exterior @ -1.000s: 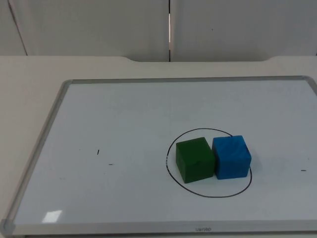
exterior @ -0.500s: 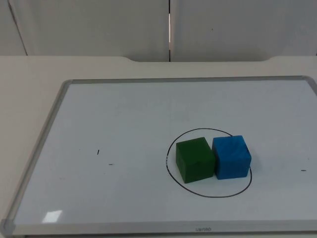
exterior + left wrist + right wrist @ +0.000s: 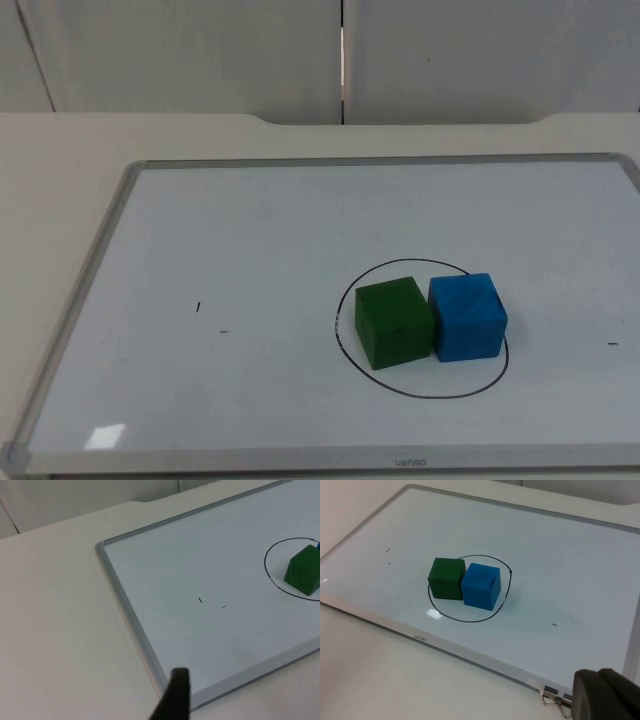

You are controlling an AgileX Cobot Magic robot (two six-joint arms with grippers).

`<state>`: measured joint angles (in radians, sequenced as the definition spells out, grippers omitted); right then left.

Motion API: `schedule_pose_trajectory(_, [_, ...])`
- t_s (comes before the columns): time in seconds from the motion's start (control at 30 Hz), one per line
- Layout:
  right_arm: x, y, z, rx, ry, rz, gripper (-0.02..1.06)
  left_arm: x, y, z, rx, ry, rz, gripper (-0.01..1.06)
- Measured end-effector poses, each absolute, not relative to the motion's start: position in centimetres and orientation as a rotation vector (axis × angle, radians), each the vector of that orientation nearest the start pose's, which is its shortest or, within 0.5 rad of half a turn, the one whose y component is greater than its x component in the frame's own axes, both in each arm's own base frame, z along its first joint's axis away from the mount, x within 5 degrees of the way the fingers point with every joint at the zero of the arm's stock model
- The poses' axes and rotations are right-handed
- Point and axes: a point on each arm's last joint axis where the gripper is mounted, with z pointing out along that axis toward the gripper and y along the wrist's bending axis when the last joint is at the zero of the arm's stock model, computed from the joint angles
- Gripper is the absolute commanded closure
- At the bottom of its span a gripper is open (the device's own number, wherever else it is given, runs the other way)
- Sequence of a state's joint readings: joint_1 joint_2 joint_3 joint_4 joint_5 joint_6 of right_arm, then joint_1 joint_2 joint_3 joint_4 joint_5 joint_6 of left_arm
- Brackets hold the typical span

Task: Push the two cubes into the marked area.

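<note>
On the whiteboard (image 3: 250,230), right of its middle and toward the near edge, the green cube (image 3: 393,322) and the blue cube (image 3: 467,316) stand side by side and touching, green on the left. Both are inside the hand-drawn black circle (image 3: 420,394). The cubes hide part of the circle's line behind them. The blue cube's right side comes right up to the line, and I cannot tell whether it crosses it.

From the left wrist view the blue cube is cut down to a sliver behind the green one, and the circle is cut by the frame's edge. The left gripper (image 3: 175,695) hangs over the table (image 3: 60,150) just off the board's near left frame, well apart from the cubes. The right gripper (image 3: 605,695) hangs near the board's near right corner, beside a metal clip (image 3: 555,700). Whether the left claw is released or clenched cannot be told; the right one is shut. Both arms wait.

Nothing has shifted since a second ago: cubes and board lie exactly as before.

The board is white with a grey frame and faint lettering on its near rail, too small to read. A few short black pen marks (image 3: 198,307) dot it. It lies on a pale table that ends at the grey partition wall (image 3: 200,50), split by a bright vertical seam.
</note>
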<state>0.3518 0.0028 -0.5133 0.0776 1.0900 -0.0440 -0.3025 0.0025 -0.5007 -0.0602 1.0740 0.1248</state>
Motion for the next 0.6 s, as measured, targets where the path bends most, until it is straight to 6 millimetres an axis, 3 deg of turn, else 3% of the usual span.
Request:
schedule_pose_trajectory(0.13, [-0.91,0.33,27.88,-0.413,2.031,0.283,1.04,-0.64,-0.30,27.65,0.440,2.015,-0.182,0.07])
schedule_pose_trajectory(0.6, [-0.90,0.32,27.88,-0.413,2.031,0.280,1.04,-0.64,-0.29,27.65,0.440,2.015,-0.180,0.05])
